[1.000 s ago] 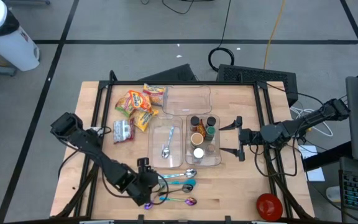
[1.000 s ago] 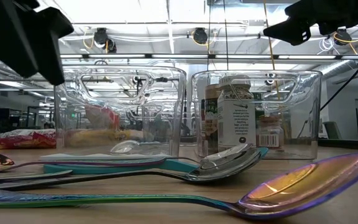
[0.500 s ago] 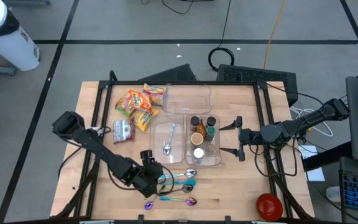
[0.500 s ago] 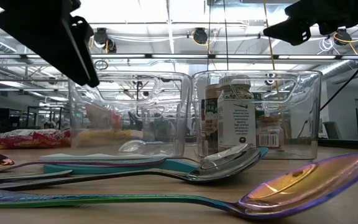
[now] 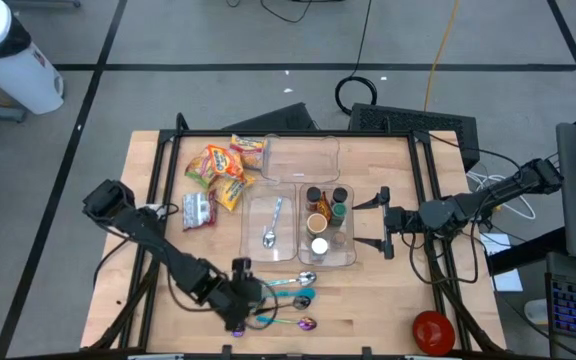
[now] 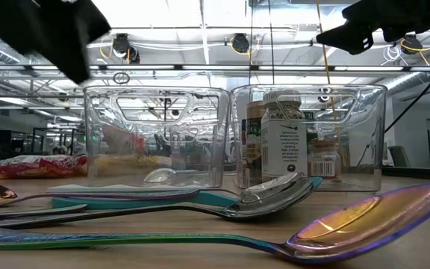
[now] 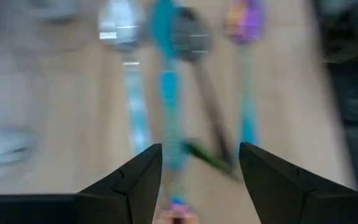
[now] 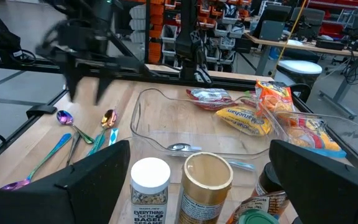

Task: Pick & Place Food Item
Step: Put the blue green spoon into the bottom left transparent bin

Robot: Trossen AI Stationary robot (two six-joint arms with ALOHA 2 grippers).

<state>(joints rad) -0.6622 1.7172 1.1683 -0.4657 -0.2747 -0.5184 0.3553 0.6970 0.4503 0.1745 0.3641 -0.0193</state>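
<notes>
Several snack packets lie flat at the table's far left: orange and yellow ones (image 5: 218,165) (image 8: 241,118) and a red-and-silver one (image 5: 198,209). My left gripper (image 5: 243,298) (image 7: 201,174) hovers open, pointing down at a slant, over the handle ends of several spoons (image 5: 293,290) (image 7: 166,93) that lie near the front edge. It touches nothing. My right gripper (image 5: 383,222) (image 8: 199,149) waits open and level, just right of the clear bin of jars (image 5: 348,250).
A clear bin (image 5: 248,250) holding one spoon stands beside the jar bin. An empty clear bin (image 5: 308,160) sits behind them. A red round object (image 5: 433,330) lies at the near right corner. Bare wood shows left of the spoons.
My left gripper has moved slightly right over the spoon handles, and its wrist has turned. Its fingers stay open. The bin holding one spoon has shifted slightly back and right with its spoon; the other spoons and the packets have kept their places.
</notes>
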